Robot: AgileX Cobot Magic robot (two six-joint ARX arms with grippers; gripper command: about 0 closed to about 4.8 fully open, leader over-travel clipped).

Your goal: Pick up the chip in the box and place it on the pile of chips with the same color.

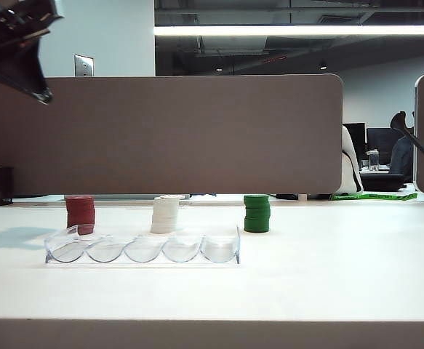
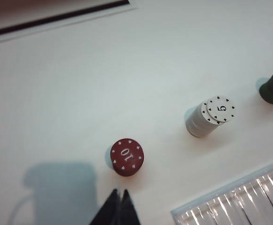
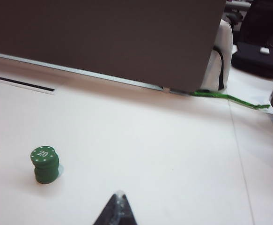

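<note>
The chip [image 2: 220, 109], white with a black "5", lies on top of the pile of chips [image 2: 198, 125], pushed slightly off centre. In the exterior view the chip [image 1: 172, 197] overhangs the white pile [image 1: 164, 217] behind the box [image 1: 142, 249], a clear scalloped tray with nothing visible in its slots. My left gripper [image 2: 120, 193] is shut and empty, high above the table near the red stack; outside it hangs at the upper left [image 1: 43, 93]. My right gripper [image 3: 120, 196] is shut and empty, well away from the green stack, out of the exterior view.
A dark red stack marked "10" [image 2: 127, 157] stands left of the white pile, and a green stack marked "20" [image 3: 46, 164] right of it. One corner of the box [image 2: 230, 208] shows in the left wrist view. A brown partition [image 1: 197, 131] runs behind the table.
</note>
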